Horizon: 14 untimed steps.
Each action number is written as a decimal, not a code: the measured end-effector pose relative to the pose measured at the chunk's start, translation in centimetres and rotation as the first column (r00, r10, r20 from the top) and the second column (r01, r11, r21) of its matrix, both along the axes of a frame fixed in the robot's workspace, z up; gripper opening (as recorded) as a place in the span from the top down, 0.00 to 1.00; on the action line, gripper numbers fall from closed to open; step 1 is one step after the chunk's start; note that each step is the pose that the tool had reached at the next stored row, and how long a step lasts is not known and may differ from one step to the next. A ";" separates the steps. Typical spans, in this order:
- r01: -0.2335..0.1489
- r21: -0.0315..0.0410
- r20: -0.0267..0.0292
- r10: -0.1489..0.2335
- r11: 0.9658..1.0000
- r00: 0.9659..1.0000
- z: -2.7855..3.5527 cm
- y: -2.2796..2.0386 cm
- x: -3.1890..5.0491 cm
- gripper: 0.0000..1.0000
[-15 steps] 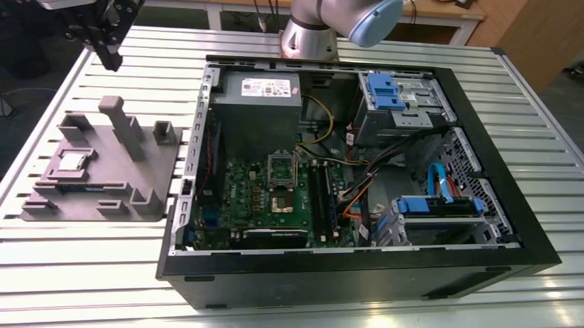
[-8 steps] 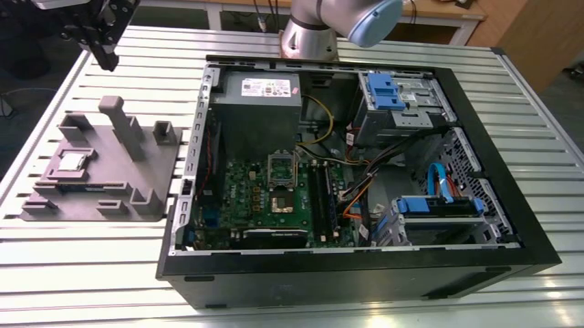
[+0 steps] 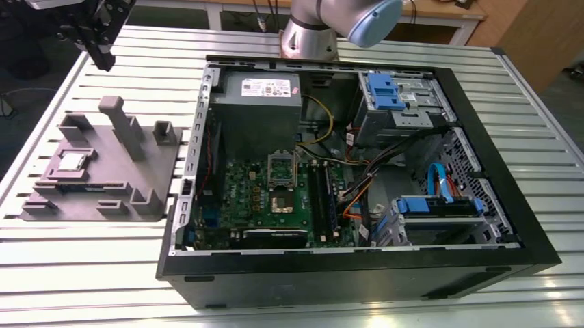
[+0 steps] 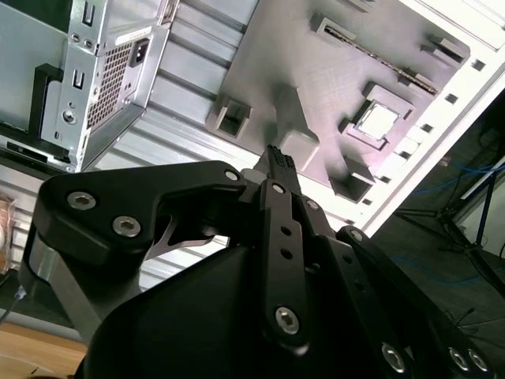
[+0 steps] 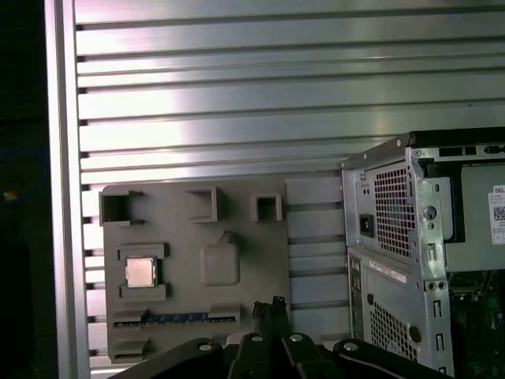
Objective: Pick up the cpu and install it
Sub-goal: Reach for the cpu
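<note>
Table: silver slatted aluminium table, laid beneath all.
Fixture: grey plastic fixture block, seated at exterior view's left.
Case: open black computer case, placed alongside.

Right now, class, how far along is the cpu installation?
Nothing is done yet: the cpu sits in its recess on the grey fixture. In hand: nothing; the gripper, shut and empty, hangs near the fixture. Left: the pickup and seating it on the motherboard.

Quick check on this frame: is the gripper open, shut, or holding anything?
Gripper: shut, holding nothing; the cpu lies in the grey fixture.
</note>
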<state>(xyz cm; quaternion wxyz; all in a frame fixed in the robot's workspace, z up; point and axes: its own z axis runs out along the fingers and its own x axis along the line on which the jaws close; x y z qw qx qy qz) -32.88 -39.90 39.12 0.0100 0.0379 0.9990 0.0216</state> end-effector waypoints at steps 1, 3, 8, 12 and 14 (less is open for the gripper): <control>0.000 0.000 0.000 0.000 1.000 1.000 0.00 0.00 -0.04 0.90; 0.000 0.000 0.000 0.000 1.000 1.000 -0.01 0.00 -0.13 0.90; 0.000 0.000 0.000 0.000 1.000 1.000 -0.01 0.00 -0.32 0.90; 0.000 0.000 0.000 0.000 1.000 1.000 -0.02 0.00 -0.52 0.90; 0.000 0.000 0.000 0.000 1.000 1.000 -0.02 0.00 -0.59 0.90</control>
